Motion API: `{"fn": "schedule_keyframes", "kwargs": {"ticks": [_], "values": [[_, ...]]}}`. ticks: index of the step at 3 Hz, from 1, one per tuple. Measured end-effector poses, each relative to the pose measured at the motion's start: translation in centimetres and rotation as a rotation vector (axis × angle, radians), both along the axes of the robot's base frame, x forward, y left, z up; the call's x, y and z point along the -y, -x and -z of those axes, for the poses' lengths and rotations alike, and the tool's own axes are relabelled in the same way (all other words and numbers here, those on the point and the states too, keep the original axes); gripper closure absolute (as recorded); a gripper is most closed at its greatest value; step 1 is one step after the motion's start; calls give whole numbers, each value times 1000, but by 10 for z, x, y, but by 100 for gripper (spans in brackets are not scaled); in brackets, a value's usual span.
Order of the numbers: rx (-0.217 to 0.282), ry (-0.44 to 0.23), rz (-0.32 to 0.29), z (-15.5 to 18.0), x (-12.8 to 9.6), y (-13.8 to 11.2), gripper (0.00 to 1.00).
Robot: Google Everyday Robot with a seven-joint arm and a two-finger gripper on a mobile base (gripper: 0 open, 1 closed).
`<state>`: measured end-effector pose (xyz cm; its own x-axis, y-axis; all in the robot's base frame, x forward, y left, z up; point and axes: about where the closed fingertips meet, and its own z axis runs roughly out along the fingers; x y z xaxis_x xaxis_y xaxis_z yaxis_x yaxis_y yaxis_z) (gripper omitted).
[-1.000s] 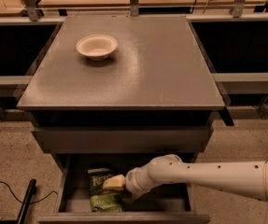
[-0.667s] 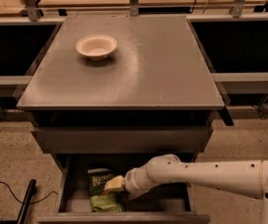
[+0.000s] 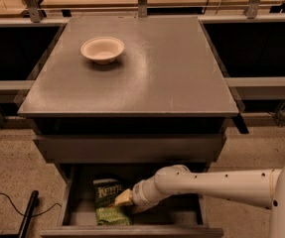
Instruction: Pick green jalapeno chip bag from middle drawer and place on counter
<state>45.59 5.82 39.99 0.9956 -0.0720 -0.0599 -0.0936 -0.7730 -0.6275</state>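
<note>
A: Where is the bag?

B: The green chip bag (image 3: 108, 202) lies flat in the open drawer (image 3: 181, 218), left of the middle, label up. The gripper (image 3: 123, 198) is down in the drawer at the bag's right edge, with the arm reaching in from the right. I cannot tell whether it is spread or closed on the bag.

A: How will it handle?

B: By its look it is light, soft and crinkly, and puffed with air. The film is likely slick. It should give under pressure, and the chips inside would crush. There is nothing stiff to press against.

A: Where should it be taken?

B: My guess is the right edge, or the crumpled lower half, where a fold stands up. A flat seam should hold better than the puffy middle. The pinch needs to be firm enough that the film does not slide out, but shallow.

A: What could get in the way of the lift?

B: The closed drawer front (image 3: 132, 148) sits just above the bag's far end, so the bag probably has to come forward before it rises. On the table (image 3: 181, 73) above, a bowl (image 3: 102, 49) stands at the back left, so the bag should go down apart from it.
</note>
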Motion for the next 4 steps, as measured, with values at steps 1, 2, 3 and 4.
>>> {"fn": "schedule_keyframes", "kwargs": {"ticks": [1, 2, 3, 4], "values": [[-10, 6, -4, 6, 0, 1, 49], [-22, 12, -6, 12, 0, 2, 51], [-34, 19, -14, 18, -1, 3, 51], [-45, 26, -24, 24, -4, 4, 54]]}}
